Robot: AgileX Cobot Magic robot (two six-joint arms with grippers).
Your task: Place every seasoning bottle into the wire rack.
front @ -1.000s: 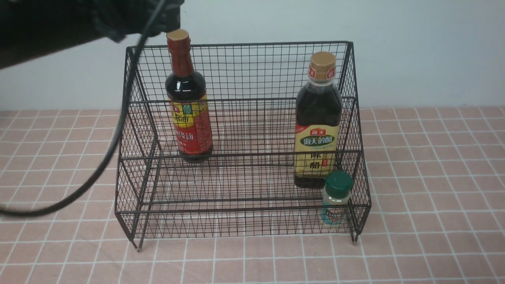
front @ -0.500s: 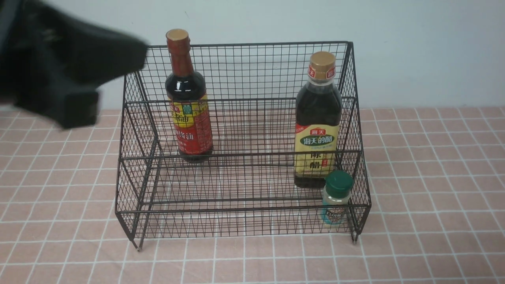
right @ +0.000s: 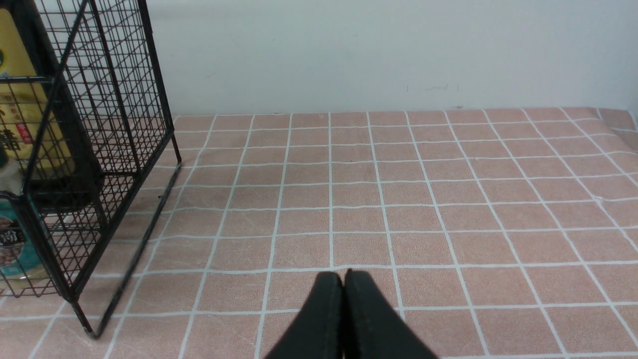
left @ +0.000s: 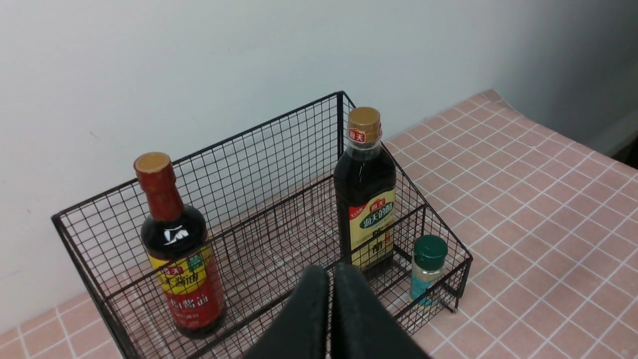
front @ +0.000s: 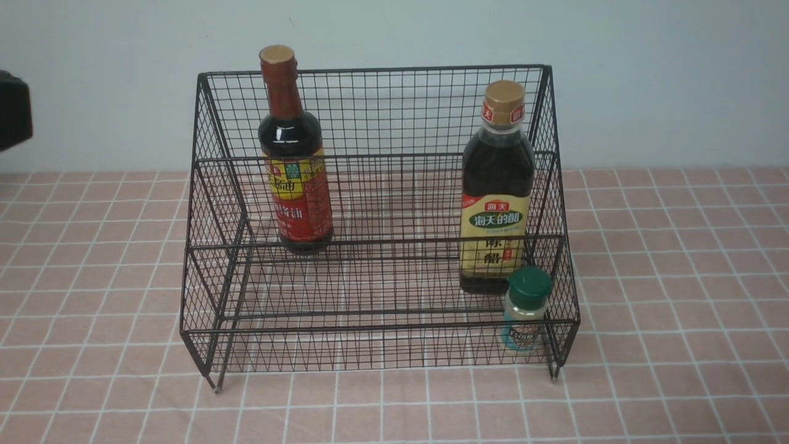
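Front view: the wire rack [front: 379, 222] stands on a pink tiled tabletop [front: 678, 277] against a pale wall [front: 647, 74]; every place below is given relative to this rack.
Red-necked bottle: the round dark bottle with the red-yellow label [front: 294, 154] stands upright on the rack's upper tier, toward its left end, its cap rising above the rack's back edge.
Gold-capped bottle: the square dark bottle with the yellow label [front: 498, 191] stands upright near the rack's right side; which tier it rests on I cannot tell.
Green-capped shaker: the small clear shaker [front: 525, 308] stands upright in the rack's front right corner, just in front of the gold-capped bottle.
Surroundings: bare tiles lie to the right of the rack; nothing stands between the rack and either gripper.
Left gripper: the left gripper [left: 330, 284] hangs above the rack's front edge in its wrist view, fingers pressed together, holding nothing.
Right gripper: the right gripper [right: 343, 289] sits low over the tiles, well to the right of the rack, fingers clenched together and empty.
Change, arm: a second ago the left arm and its cable loomed over the rack's upper left corner; now only a dark sliver [front: 13, 111] shows, far to the rack's left.
Change, bottles: all three stand where they stood before.
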